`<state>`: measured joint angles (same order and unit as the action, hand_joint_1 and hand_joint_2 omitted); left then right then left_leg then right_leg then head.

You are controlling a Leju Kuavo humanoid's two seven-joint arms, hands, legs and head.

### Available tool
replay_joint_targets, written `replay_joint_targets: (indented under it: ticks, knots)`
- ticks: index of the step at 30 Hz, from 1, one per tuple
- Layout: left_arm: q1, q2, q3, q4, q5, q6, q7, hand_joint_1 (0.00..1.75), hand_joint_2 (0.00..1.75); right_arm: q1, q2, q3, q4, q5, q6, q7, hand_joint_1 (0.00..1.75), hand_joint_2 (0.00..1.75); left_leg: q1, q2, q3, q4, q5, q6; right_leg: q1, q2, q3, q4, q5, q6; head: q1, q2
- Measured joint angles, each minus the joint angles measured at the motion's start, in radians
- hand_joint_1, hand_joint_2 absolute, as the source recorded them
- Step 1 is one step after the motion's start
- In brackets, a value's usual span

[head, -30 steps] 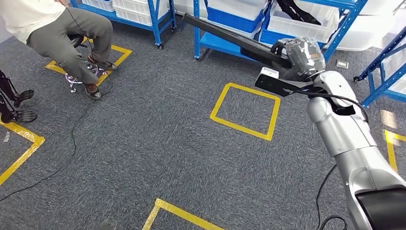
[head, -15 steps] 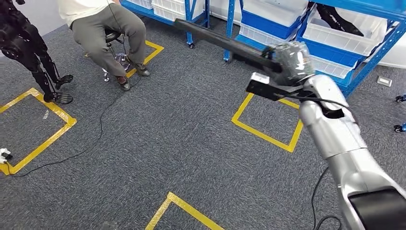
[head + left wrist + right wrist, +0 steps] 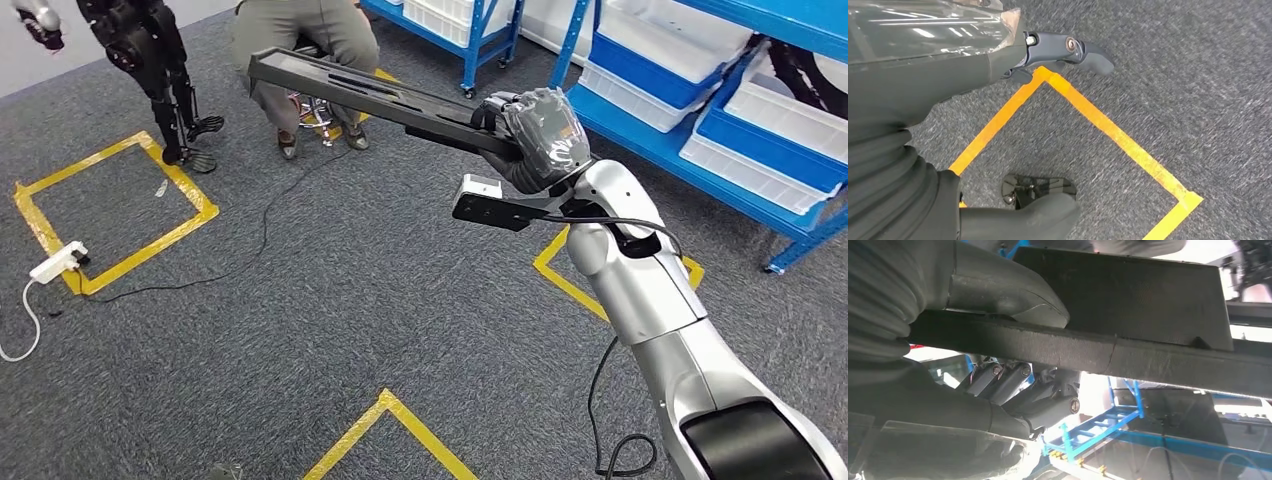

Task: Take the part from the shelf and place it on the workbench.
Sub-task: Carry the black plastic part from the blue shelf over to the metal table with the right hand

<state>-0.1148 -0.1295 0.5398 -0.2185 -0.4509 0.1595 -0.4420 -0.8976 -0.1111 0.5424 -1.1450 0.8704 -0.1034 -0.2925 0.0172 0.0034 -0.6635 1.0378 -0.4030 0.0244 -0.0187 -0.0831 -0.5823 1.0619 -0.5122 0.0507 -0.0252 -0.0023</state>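
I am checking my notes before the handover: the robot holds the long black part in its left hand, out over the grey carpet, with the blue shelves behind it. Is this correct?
One detail is wrong: the hand. The head view shows the right hand holding the long black part, not the left. The right wrist view confirms it, with its fingers wrapped on the part. The left hand holds nothing. The grey carpet and blue shelves are as you say.

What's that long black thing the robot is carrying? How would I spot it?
Find the silver right arm rising from the picture's lower right. Its right hand grips the black part, a long flat slotted tray sticking out over the grey carpet, unlike the white bins resting on shelves.
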Motion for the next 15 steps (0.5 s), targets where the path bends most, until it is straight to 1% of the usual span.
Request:
replay_joint_targets:
  ticks: [1, 2, 3, 4, 5, 6, 7, 8, 9, 10, 11, 12, 13, 14, 15]
  knots:
    - [-0.003, 0.001, 0.000, 0.000, -0.007, -0.010, 0.006, 0.00, 1.75, 0.007, -0.001, -0.003, -0.007, 0.002, 0.000, 0.002, 1.75, 1.75, 0.000, -0.011, 0.001, -0.003, 0.003, 0.007, -0.002, 0.029, -0.023, 0.049, -0.025, -0.004, 0.001, 0.000]
    - [-0.007, 0.001, 0.000, 0.000, -0.014, -0.017, 0.008, 0.00, 1.75, 0.015, -0.004, -0.006, -0.012, 0.006, 0.000, 0.004, 1.75, 1.75, -0.002, -0.022, 0.000, -0.003, 0.004, 0.013, -0.001, 0.054, -0.054, 0.114, -0.054, -0.010, 0.001, 0.000]
    - [-0.010, 0.001, -0.001, 0.000, -0.022, -0.020, 0.007, 0.00, 1.75, 0.025, -0.007, -0.009, -0.015, 0.011, 0.001, 0.007, 1.75, 1.75, -0.005, -0.035, -0.001, -0.003, 0.005, 0.017, 0.002, 0.067, -0.087, 0.181, -0.078, -0.014, 0.002, 0.000]
    - [-0.012, 0.001, -0.001, 0.000, -0.028, -0.023, 0.001, 0.00, 1.75, 0.038, -0.011, -0.012, -0.018, 0.015, 0.001, 0.009, 1.75, 1.75, -0.009, -0.049, -0.001, -0.003, 0.006, 0.020, 0.006, 0.074, -0.112, 0.228, -0.091, -0.016, 0.002, 0.000]
    - [-0.013, 0.001, -0.002, 0.000, -0.033, -0.025, -0.008, 0.00, 1.75, 0.051, -0.016, -0.015, -0.023, 0.020, 0.001, 0.012, 1.75, 1.75, -0.013, -0.064, -0.001, -0.003, 0.007, 0.023, 0.012, 0.080, -0.121, 0.242, -0.089, -0.017, 0.002, 0.000]
    - [-0.013, 0.001, -0.003, 0.000, -0.037, -0.025, -0.022, 0.00, 1.75, 0.063, -0.022, -0.019, -0.029, 0.024, 0.001, 0.014, 1.75, 1.75, -0.018, -0.080, -0.001, -0.003, 0.009, 0.026, 0.019, 0.085, -0.112, 0.216, -0.072, -0.018, 0.002, 0.000]
    - [-0.013, 0.000, -0.005, 0.000, -0.041, -0.023, -0.037, 0.00, 1.75, 0.071, -0.029, -0.023, -0.037, 0.026, 0.001, 0.017, 1.75, 1.75, -0.023, -0.096, -0.001, -0.003, 0.010, 0.028, 0.026, 0.095, -0.085, 0.156, -0.044, -0.022, 0.002, 0.000]
    - [-0.013, -0.001, -0.007, 0.000, -0.046, -0.019, -0.053, 0.00, 1.75, 0.076, -0.036, -0.027, -0.046, 0.029, 0.001, 0.019, 1.75, 1.75, -0.026, -0.109, -0.002, -0.003, 0.012, 0.030, 0.033, 0.116, -0.052, 0.083, -0.014, -0.030, 0.002, 0.000]
    - [-0.014, -0.003, -0.010, 0.000, -0.049, -0.014, -0.067, 0.00, 1.75, 0.079, -0.044, -0.033, -0.054, 0.030, 0.001, 0.021, 1.75, 1.75, -0.029, -0.122, -0.003, -0.003, 0.014, 0.031, 0.039, 0.135, -0.024, 0.023, 0.011, -0.040, 0.000, 0.000]
    - [-0.014, -0.005, -0.013, 0.000, -0.052, -0.008, -0.079, 0.00, 1.75, 0.080, -0.051, -0.038, -0.062, 0.030, 0.001, 0.022, 1.75, 1.75, -0.031, -0.133, -0.005, -0.003, 0.016, 0.030, 0.043, 0.149, -0.005, -0.016, 0.027, -0.050, 0.000, 0.000]
    - [-0.015, -0.008, -0.015, 0.000, -0.054, -0.003, -0.089, 0.00, 1.75, 0.081, -0.057, -0.043, -0.068, 0.031, 0.002, 0.022, 1.75, 1.75, -0.031, -0.143, -0.008, -0.003, 0.019, 0.028, 0.046, 0.155, 0.002, -0.032, 0.034, -0.058, 0.000, 0.000]
    - [-0.014, -0.009, -0.016, 0.000, -0.055, 0.001, -0.096, 0.00, 1.75, 0.081, -0.062, -0.046, -0.073, 0.031, 0.003, 0.023, 1.75, 1.75, -0.032, -0.155, -0.010, -0.004, 0.022, 0.023, 0.046, 0.145, 0.006, -0.035, 0.038, -0.063, 0.000, 0.000]
    - [-0.013, -0.009, -0.016, 0.000, -0.055, 0.006, -0.101, 0.00, 1.75, 0.083, -0.066, -0.047, -0.077, 0.033, 0.005, 0.023, 1.75, 1.75, -0.031, -0.158, -0.012, -0.004, 0.024, 0.021, 0.040, 0.132, 0.009, -0.042, 0.043, -0.067, 0.000, 0.000]
    - [-0.011, -0.008, -0.016, 0.000, -0.055, 0.010, -0.106, 0.00, 1.75, 0.084, -0.069, -0.048, -0.080, 0.034, 0.008, 0.023, 1.75, 1.75, -0.034, -0.141, -0.015, 0.001, 0.020, 0.017, 0.034, 0.120, 0.015, -0.050, 0.048, -0.071, -0.001, 0.000]
    - [-0.011, -0.008, -0.016, 0.000, -0.055, 0.014, -0.110, 0.00, 1.75, 0.085, -0.071, -0.049, -0.082, 0.035, 0.011, 0.024, 1.75, 1.75, -0.035, -0.111, -0.024, 0.019, 0.006, 0.011, 0.027, 0.107, 0.021, -0.058, 0.052, -0.075, -0.001, 0.000]
